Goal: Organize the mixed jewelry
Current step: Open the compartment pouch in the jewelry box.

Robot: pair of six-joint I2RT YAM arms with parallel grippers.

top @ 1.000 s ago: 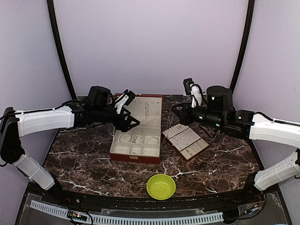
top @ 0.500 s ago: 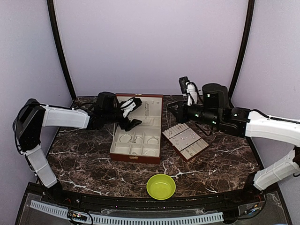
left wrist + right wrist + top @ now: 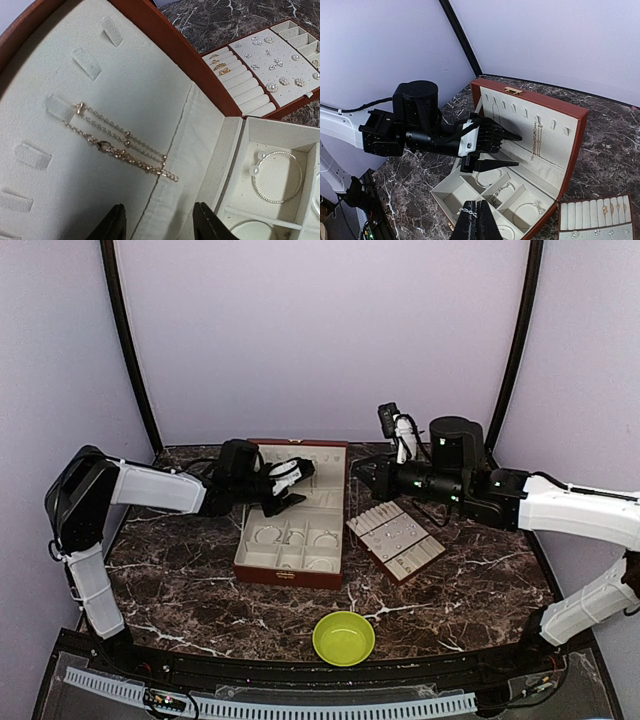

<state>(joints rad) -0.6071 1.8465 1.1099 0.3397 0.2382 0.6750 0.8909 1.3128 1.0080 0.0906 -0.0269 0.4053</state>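
The red-brown jewelry box (image 3: 285, 576) stands open, and its cream compartments hold thin silvery hoops (image 3: 490, 178); one hoop carries pearls (image 3: 254, 170). A gold chain (image 3: 125, 143) hangs on the lid lining. My left gripper (image 3: 161, 222) reaches into the box just below that chain, open, with nothing between its black fingers; the right wrist view shows it (image 3: 518, 149) over the back compartments. My right gripper (image 3: 476, 220) hovers high to the right of the box, shut on a thin silver chain (image 3: 468, 212). In the top view it (image 3: 357, 468) sits beside the lid's right edge.
A flat brown-edged tray (image 3: 396, 540) with cream rows lies right of the box, holding gold rings and small earrings (image 3: 272, 65). A lime-green bowl (image 3: 344, 637) sits near the front edge. The marble table (image 3: 180, 580) ends at curved purple walls.
My left arm has stretched rightward into the box toward the lid, and its jaws have narrowed. The right arm has edged slightly left, still shut.
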